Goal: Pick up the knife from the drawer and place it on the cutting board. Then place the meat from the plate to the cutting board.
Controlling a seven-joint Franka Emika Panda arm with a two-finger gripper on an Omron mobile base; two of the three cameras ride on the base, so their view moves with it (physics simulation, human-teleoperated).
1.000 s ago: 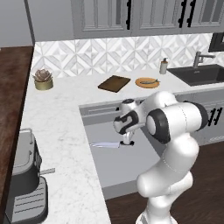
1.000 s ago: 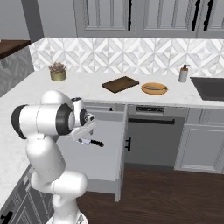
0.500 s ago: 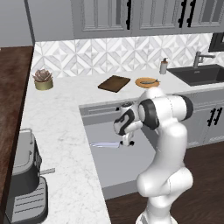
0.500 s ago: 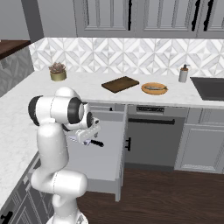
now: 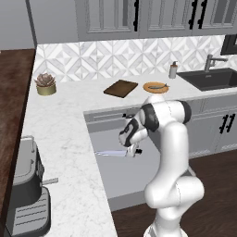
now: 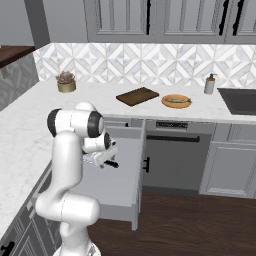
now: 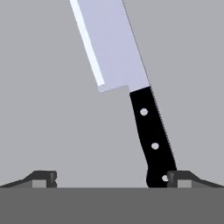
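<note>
hand (image 7: 111, 178) spread, over knife (image 7: 131, 83), in drawer (image 5: 125, 173)

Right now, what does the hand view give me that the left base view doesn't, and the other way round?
Hand view alone: the gripper open, fingertips wide apart, one beside the handle's butt, with three rivets on the black handle. Left base view alone: the cutting board, the plate with the meat on it, and the counter. Shared: the knife lying flat in the open drawer.

My views are evenly, softly lit renders, sharp and glare-free; no shadow shows beneath my arm (image 5: 166, 139).
</note>
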